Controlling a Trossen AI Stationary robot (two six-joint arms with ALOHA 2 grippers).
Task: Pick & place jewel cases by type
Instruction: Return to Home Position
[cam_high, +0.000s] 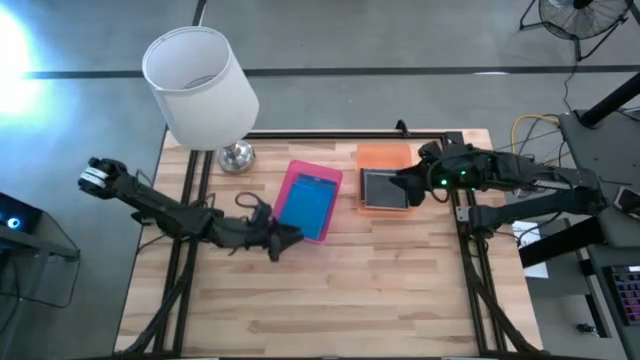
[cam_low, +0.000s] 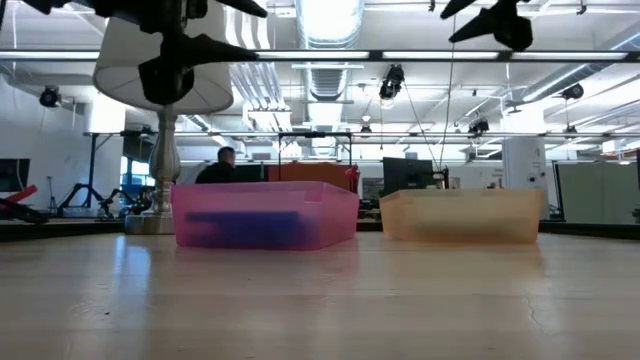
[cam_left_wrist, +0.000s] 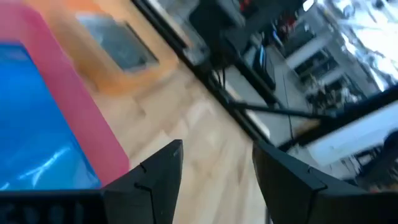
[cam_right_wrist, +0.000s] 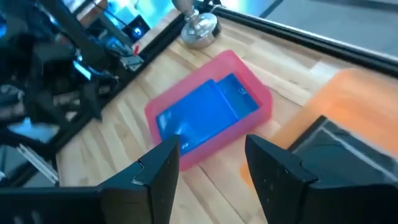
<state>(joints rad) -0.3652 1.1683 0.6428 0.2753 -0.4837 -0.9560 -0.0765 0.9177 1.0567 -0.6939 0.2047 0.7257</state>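
A translucent blue jewel case (cam_high: 307, 206) lies flat in the pink tray (cam_high: 292, 181); the right wrist view shows it as a blue case (cam_right_wrist: 208, 115) in the pink tray (cam_right_wrist: 261, 99). A grey case (cam_high: 385, 188) lies in the orange tray (cam_high: 385, 154). My left gripper (cam_high: 288, 238) hangs open above the table at the pink tray's near left corner, empty (cam_left_wrist: 214, 168). My right gripper (cam_high: 408, 186) is open and empty above the orange tray's right side (cam_right_wrist: 211, 158). How many cases are stacked in each tray does not show.
A lamp with a white shade (cam_high: 200, 88) and a metal base (cam_high: 237, 155) stands at the table's far left. Bare wood (cam_high: 330, 300) fills the near half of the table. In the low view both trays (cam_low: 265, 212) (cam_low: 462, 213) stand side by side, with a person (cam_low: 222, 165) far behind.
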